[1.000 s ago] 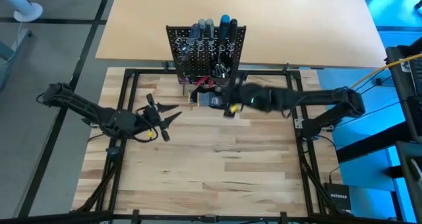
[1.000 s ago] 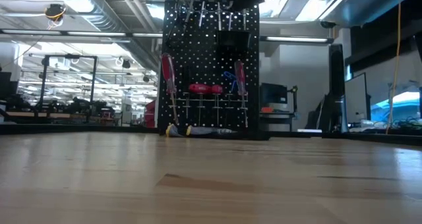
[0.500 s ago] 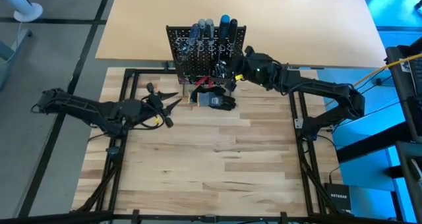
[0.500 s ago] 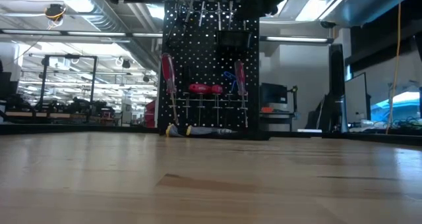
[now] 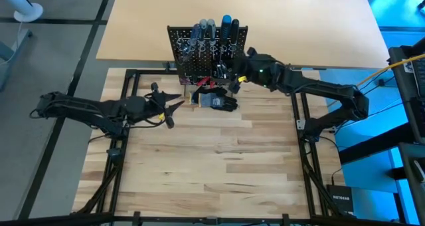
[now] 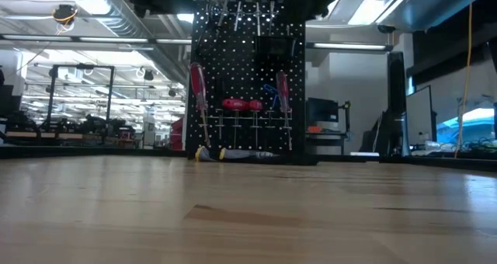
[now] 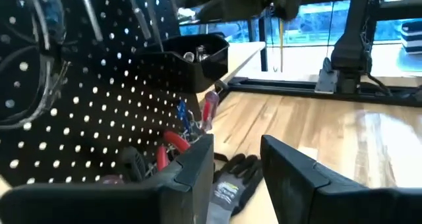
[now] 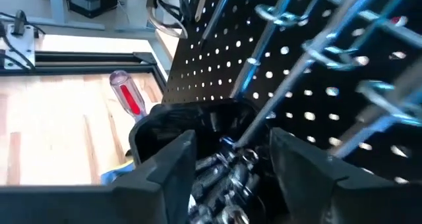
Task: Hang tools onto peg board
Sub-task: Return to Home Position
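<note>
- The small upright black perforated metal peg board (image 5: pixel 206 50) stands at 12 o'clock on the wooden surface (image 5: pixel 212 173). Its black box-shaped bin (image 8: pixel 158 128) holds shiny silver sockets (image 8: pixel 221 174).
- The right gripper (image 5: pixel 236 77) hovers just over that bin, fingers spread and empty. The bin lies toward its 10 o'clock, so a clean retreat would likely run toward 4 o'clock.
- The left gripper (image 5: pixel 171 110), fingers spread, waits at the board's 8 o'clock.

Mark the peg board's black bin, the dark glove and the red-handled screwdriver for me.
black bin (image 7: pixel 203 60): left wrist view, on its front wall.
dark glove (image 5: pixel 218 102): high view, on its middle.
red-handled screwdriver (image 8: pixel 128 97): right wrist view, on its red handle.
</note>
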Controlling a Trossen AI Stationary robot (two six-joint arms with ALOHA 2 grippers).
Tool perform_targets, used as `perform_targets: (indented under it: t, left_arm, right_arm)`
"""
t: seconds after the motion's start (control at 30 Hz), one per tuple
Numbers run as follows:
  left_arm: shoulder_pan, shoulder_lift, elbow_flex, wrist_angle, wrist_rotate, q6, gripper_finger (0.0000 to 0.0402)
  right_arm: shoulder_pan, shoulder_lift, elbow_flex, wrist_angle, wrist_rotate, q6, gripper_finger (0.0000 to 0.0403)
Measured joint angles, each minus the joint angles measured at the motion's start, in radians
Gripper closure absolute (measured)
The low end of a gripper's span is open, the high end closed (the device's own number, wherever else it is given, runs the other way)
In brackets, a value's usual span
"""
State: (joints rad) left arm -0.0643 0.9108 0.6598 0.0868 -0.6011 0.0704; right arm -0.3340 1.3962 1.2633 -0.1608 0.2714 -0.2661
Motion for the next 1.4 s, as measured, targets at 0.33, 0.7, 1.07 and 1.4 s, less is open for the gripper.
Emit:
perform_targets:
  t: [0.33,0.7,1.07,1.4]
  left_arm:
    - [-0.001,-0.17,-0.044,-0.095,0.05,-0.022,0.0286]
    - [0.014,-0.472,-0.296,-0.052,0.291,-0.06,0.0299]
    - [0.014,-0.683,-0.459,0.016,0.299,-0.125,0.0337]
    - [0.014,-0.787,-0.544,0.03,0.314,-0.124,0.0356]
  right_arm:
    - [0.001,-0.193,0.03,-0.295,-0.161,0.105,0.0203]
    - [0.001,-0.449,-0.254,-0.264,-0.39,0.156,0.0334]
    - [0.001,-0.704,-0.649,0.017,-0.478,0.258,0.0394]
    - [0.001,-0.878,-0.899,0.188,-0.527,0.339,0.0382]
